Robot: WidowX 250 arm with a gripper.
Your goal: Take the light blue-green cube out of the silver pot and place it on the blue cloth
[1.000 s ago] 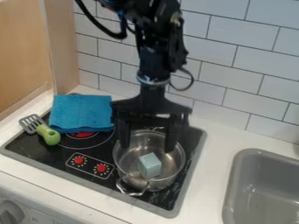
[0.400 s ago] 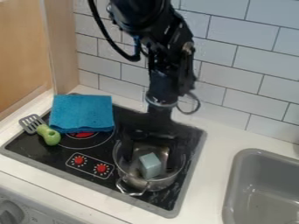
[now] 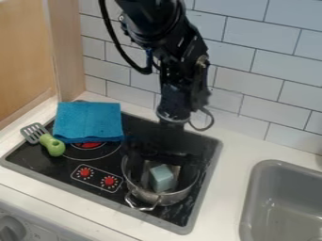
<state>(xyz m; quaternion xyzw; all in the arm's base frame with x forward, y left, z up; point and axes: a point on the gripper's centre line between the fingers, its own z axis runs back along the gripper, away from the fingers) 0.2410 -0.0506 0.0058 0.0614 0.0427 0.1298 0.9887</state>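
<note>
The black gripper [image 3: 162, 175] hangs down into the metal pot [image 3: 158, 199], its two fingers apart. Between them, on the pot's bottom, sits a pale blue-green block [image 3: 163, 178]; whether either finger touches it I cannot tell. The pot stands on the right part of the black stove top, one handle toward the front. The fingers' lower ends are dark and hard to make out against the pot's inside.
A folded blue towel [image 3: 88, 122] lies at the stove's back left, beside a spatula with a green handle [image 3: 52, 145]. A grey sink [image 3: 250, 201] is at the right. Behind the counter rises a white tiled wall [image 3: 264, 61], with a wooden panel at left.
The gripper has come down from above the pot into it, around the block, and the arm has shifted slightly right and lower. Pot, block, towel and spatula have stayed put.
</note>
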